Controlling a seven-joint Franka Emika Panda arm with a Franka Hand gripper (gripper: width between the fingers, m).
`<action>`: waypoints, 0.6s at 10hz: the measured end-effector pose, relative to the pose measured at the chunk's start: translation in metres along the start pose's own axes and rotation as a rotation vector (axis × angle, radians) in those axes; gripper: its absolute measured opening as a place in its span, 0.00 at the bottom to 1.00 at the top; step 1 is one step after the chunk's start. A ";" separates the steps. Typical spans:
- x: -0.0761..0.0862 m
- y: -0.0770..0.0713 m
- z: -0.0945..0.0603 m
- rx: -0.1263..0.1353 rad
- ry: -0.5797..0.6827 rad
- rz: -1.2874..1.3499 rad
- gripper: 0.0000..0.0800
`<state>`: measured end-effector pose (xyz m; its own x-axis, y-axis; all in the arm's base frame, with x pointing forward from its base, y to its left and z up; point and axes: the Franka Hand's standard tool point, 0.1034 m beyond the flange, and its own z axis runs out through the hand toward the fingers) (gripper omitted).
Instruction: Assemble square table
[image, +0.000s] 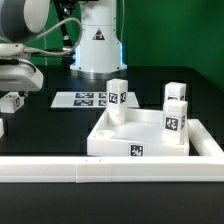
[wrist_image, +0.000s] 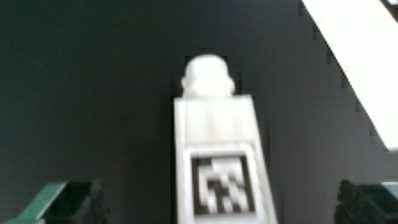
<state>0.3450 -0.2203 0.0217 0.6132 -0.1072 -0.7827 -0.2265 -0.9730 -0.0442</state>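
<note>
Your gripper (wrist_image: 210, 200) stands spread wide and holds nothing; in the wrist view its two dark green fingertips (wrist_image: 54, 200) flank a white tagged leg (wrist_image: 215, 140) lying flat on the black table (wrist_image: 107, 80), and neither tip touches it. The leg's narrow peg end points away from the gripper. In the exterior view the gripper sits at the exterior view's left edge, low over the table. Well away from it lies the square tabletop (image: 135, 138), rim up like a shallow tray, with nothing in the middle of its hollow. Three upright legs (image: 117, 94) stand in its corners. Near the gripper lies the marker board (image: 78, 99). The border rail (image: 110, 168) runs along the front.
</note>
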 end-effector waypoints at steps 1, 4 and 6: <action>0.003 0.005 0.010 -0.023 -0.033 -0.001 0.81; 0.003 0.005 0.023 -0.036 -0.030 -0.001 0.81; 0.003 0.004 0.023 -0.038 -0.030 -0.003 0.77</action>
<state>0.3290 -0.2197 0.0046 0.5907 -0.0989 -0.8008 -0.1956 -0.9804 -0.0232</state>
